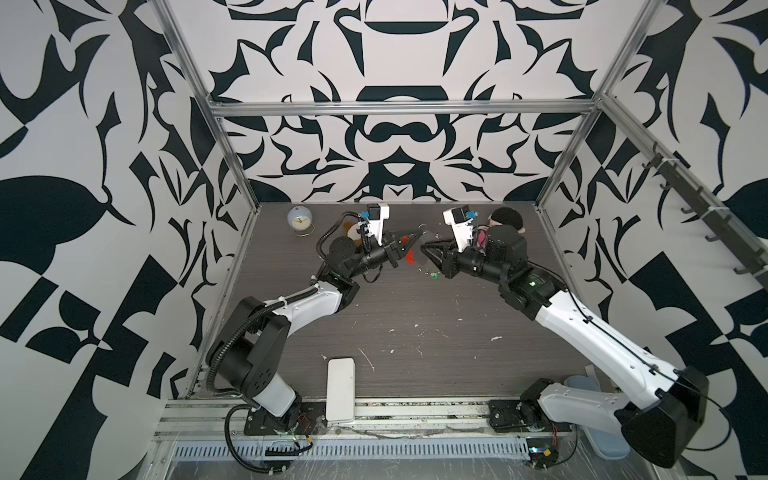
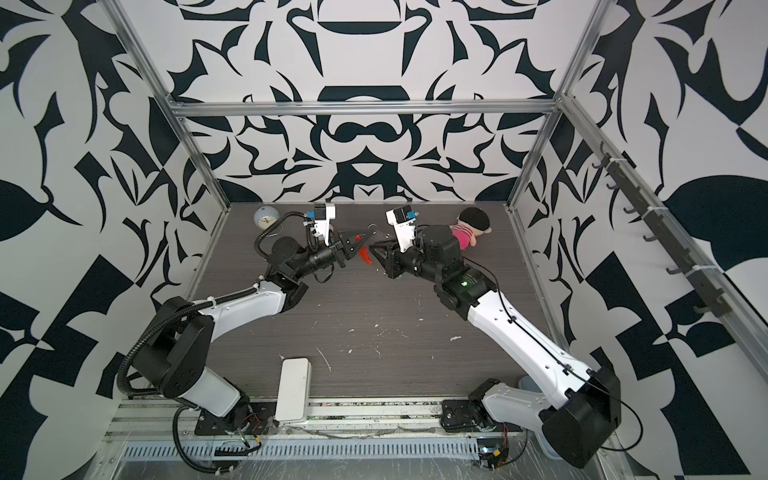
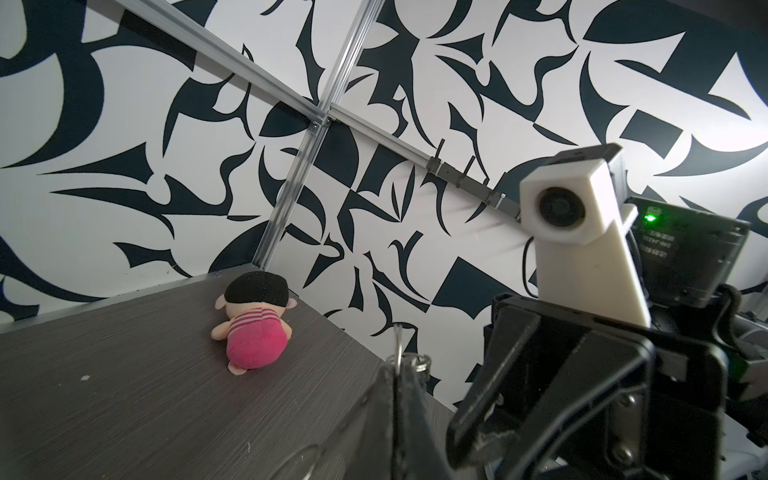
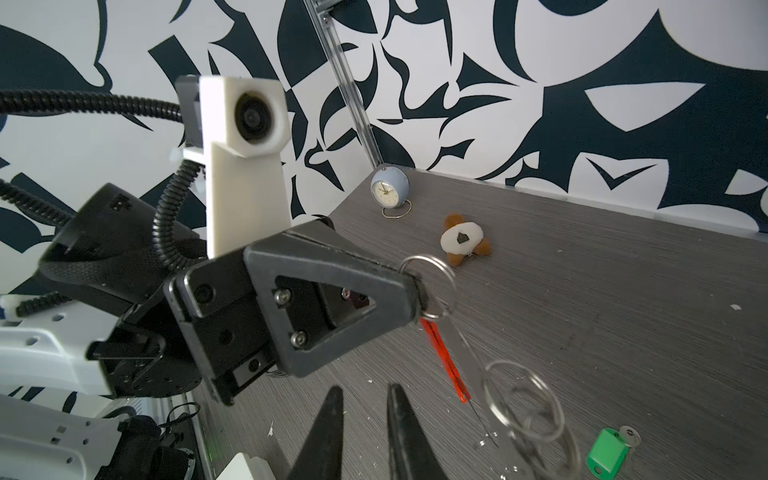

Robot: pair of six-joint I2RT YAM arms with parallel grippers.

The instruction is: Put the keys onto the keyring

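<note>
- While my left gripper (image 4: 415,291) is pressed together on one thin silver ring of the keyring (image 4: 444,361), the whole loop hangs from its black wedge-shaped tips, above the surface (image 1: 415,332).
- From the pinched ring a flat, narrow red-orange bar slants downward. More round wire rings dangle at its lower end, blurred in the right wrist view.
- In both top views the keyring shows as a red sliver (image 1: 409,258) (image 2: 365,257) between the tips of my two grippers.
- In the left wrist view a bright ring edge pokes out past my left gripper's closed black tips (image 3: 399,382).
- My right gripper (image 4: 363,399) has its two dark, tapered fingers (image 4: 332,432) slightly apart, with a narrow strip of surface showing between them. They hold nothing and sit near the hanging keyring without touching it.
- The key (image 4: 606,453) lies flat on the surface, apart from both grippers. It has a blocky bright green plastic head and a short silvery blade, and in a top view it is a small green speck (image 1: 434,275).
- The surface is dark grey with a fine wood grain, flecked with white scraps.
- Along the far edge stand a round pale-blue clock (image 4: 388,189) on a wire foot and a flat white-and-brown plush toy (image 4: 463,245). A soft doll (image 3: 255,328) with black hair and a pink body lies in the far corner.
- A smooth white rectangular box (image 1: 340,388) lies at the near edge.
</note>
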